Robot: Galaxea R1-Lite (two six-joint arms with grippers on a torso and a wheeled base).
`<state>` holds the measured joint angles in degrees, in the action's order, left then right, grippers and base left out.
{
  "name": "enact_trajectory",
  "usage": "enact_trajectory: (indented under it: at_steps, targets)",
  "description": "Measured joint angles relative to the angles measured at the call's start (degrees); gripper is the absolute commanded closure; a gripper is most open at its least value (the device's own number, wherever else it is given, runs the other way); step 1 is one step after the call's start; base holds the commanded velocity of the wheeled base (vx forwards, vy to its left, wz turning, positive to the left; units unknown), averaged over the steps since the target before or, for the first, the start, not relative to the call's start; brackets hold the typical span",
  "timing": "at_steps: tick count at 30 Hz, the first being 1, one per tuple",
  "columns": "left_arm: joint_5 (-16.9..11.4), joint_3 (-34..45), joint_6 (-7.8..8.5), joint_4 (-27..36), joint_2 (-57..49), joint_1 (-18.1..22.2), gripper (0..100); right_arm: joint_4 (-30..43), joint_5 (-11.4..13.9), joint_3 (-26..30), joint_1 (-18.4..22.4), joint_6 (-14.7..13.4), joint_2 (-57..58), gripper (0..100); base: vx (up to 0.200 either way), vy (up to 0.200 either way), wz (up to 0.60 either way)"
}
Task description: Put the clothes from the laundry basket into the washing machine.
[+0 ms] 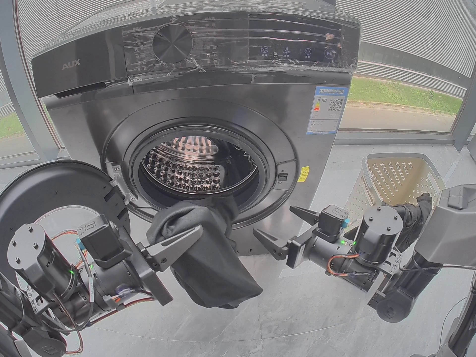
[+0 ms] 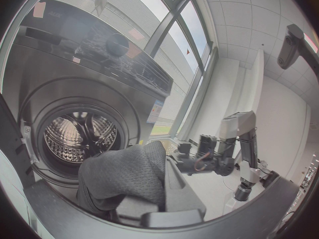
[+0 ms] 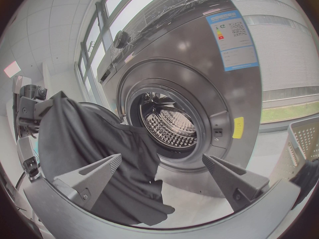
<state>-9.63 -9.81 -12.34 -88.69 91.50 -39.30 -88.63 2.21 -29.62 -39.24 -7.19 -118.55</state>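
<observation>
left gripper [image 1: 191, 236]: arm low, forearm angled up and inward, fingers [image 1: 173, 248] clamped on a dark garment [image 1: 213, 268] that drapes over them and hangs below. right gripper [image 1: 272, 220]: arm reaching in at similar height, wrist roughly level, fingers [image 1: 270, 246] spread wide, tips pointing toward the left fingers, well apart from them.

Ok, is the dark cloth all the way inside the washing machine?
No, the dark cloth hangs from the left gripper outside the washing machine, in front of its open drum.
</observation>
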Motion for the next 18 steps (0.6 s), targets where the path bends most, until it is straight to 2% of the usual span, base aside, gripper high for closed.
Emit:
enact_trajectory:
  at_steps: [4,9,11,18]
  targets:
    - [5.47,-1.01,0.27,0.06,0.74,0.33,100,-0.05,-1.19,3.08,0.52,0.62,1.99,0,0.0,0.0,0.0]
    - [13.19,-2.39,0.79,0.04,2.71,0.09,100,-0.05,-1.45,3.91,1.27,0.71,3.56,0,0.0,0.0,0.0]
    - [15.31,-2.65,1.1,0.01,3.82,0.0,100,-0.05,-1.45,4.05,1.49,0.71,3.86,0,0.0,0.0,0.0]
    - [16.93,-0.82,2.44,-0.18,7.75,-0.11,100,-0.02,-1.43,4.29,1.82,0.62,4.22,0,0.0,0.0,0.0]
